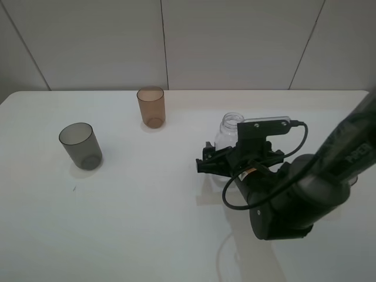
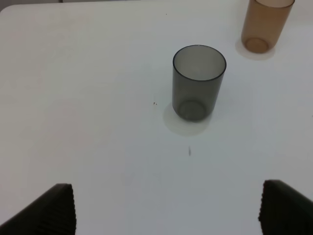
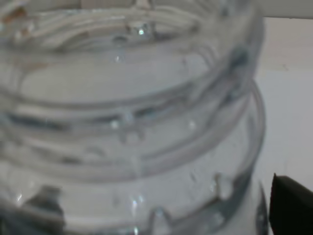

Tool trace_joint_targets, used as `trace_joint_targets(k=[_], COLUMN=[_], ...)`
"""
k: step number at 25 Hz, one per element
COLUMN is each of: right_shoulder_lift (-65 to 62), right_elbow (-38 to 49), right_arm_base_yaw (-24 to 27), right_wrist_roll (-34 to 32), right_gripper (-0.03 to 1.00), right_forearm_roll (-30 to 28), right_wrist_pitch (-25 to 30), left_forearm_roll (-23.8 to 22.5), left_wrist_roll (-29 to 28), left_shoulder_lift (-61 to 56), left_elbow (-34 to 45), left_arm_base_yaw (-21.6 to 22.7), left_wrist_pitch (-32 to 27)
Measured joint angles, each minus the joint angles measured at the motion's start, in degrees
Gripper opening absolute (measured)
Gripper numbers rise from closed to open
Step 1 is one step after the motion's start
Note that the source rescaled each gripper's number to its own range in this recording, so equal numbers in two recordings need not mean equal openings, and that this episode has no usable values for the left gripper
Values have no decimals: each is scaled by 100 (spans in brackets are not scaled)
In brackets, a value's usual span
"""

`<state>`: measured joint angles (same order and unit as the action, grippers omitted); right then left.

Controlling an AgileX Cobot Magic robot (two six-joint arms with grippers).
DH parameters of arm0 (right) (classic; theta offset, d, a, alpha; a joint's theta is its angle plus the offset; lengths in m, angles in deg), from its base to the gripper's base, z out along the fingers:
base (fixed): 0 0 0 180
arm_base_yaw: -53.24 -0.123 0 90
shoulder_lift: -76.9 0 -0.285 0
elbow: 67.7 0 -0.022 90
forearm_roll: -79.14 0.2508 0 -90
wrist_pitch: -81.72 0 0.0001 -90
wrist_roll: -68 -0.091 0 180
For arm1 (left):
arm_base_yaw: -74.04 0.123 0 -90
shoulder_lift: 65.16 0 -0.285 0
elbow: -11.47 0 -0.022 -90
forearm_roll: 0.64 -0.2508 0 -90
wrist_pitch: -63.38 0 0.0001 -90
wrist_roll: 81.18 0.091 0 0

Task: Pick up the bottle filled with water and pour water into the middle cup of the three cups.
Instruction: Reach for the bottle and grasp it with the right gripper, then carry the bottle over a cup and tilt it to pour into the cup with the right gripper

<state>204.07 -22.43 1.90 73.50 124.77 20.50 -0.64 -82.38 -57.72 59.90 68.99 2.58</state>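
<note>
The right jaws sat low at the bottle, one finger on either side of its clear body, with the open threaded neck rising just above them. In the right wrist view the bottle filled nearly everything, blurred and very close. A dark fingertip showed just beside its wall, but I could not tell whether it touched. So I could not tell whether the right jaws had closed on the bottle or only straddled it. The bottle stood upright on the white desk.

The middle cup, orange-brown, stood upright well apart from the right jaws, beyond the bottle and off toward the left arm's side.

The left jaws were spread wide with nothing between them, and only their dark fingertips showed. The smoky grey cup stood upright straight ahead of them, well clear. The middle cup stood farther ahead still, toward the side of their right finger.
</note>
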Motion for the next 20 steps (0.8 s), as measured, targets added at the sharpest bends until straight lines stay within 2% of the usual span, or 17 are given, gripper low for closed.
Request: trace_joint_targets(k=[1, 2, 4, 5, 15, 20], right_shoulder_lift=[7, 30, 68, 79, 15, -956], right_elbow=[-41, -93, -172, -186, -217, -207], right_arm_base_yaw=[0, 0, 0, 0, 0, 0], right_wrist_roll=[0, 0, 0, 0, 117, 1328], right_gripper=[72, 58, 13, 1, 0, 0], right_forearm_roll=[0, 0, -11, -20, 13, 204], right_wrist_pitch=[0, 0, 32, 58, 173, 873], left_forearm_roll=[0, 0, 0, 0, 0, 0], left_wrist_roll=[0, 0, 0, 0, 0, 0], left_shoulder_lift=[0, 0, 0, 0, 0, 0], left_elbow=[0, 0, 0, 0, 0, 0], left_arm_base_yaw=[0, 0, 0, 0, 0, 0], left_wrist_pitch=[0, 0, 0, 0, 0, 0])
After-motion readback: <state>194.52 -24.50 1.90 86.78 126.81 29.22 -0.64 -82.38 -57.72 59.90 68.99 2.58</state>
